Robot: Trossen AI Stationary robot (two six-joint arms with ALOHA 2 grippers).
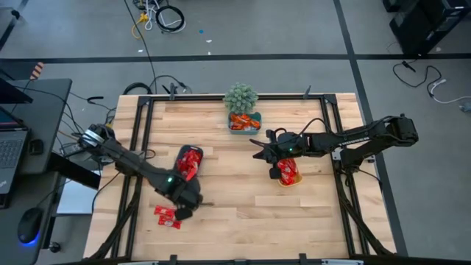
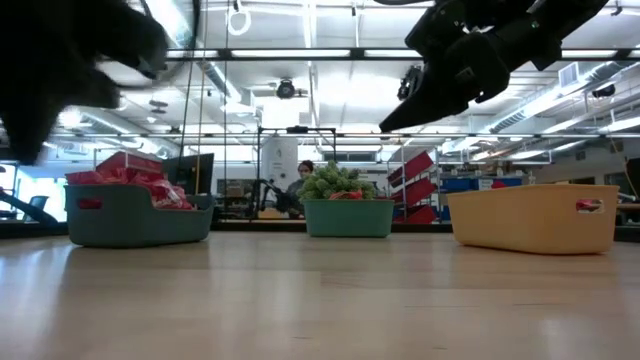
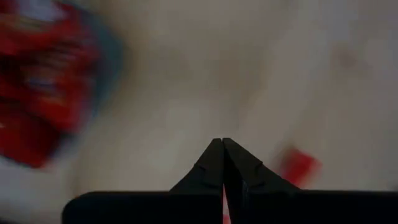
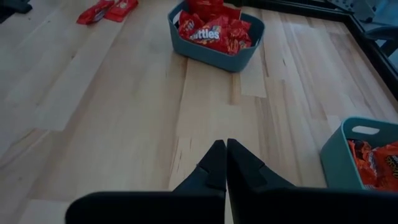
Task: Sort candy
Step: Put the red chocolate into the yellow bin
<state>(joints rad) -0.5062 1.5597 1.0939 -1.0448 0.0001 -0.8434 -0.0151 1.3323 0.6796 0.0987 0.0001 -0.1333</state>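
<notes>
Red candy packets fill a teal tray (image 1: 189,162) (image 4: 214,31). A few more red packets (image 1: 165,215) (image 4: 106,9) lie loose on the wood near the table's near edge. My left gripper (image 1: 193,205) (image 3: 222,142) is shut and hangs between that tray and the loose packets. One red packet (image 3: 298,165) lies close beside its fingertips. My right gripper (image 1: 257,149) (image 4: 221,143) is shut and raised over bare wood mid-table, beside the yellow tray (image 1: 289,173) (image 2: 533,218) that holds red packets. My left gripper shows a thin red strip (image 3: 224,208) in the slit behind its shut fingertips. I cannot tell whether that is a packet held there or one lying on the table underneath.
A second teal tray (image 1: 244,121) (image 4: 367,155) with orange packets stands at the far edge, beside a small green plant (image 1: 241,96) (image 2: 338,182). Black frame rails (image 1: 143,147) run along the table's sides. Bare wood lies between the trays.
</notes>
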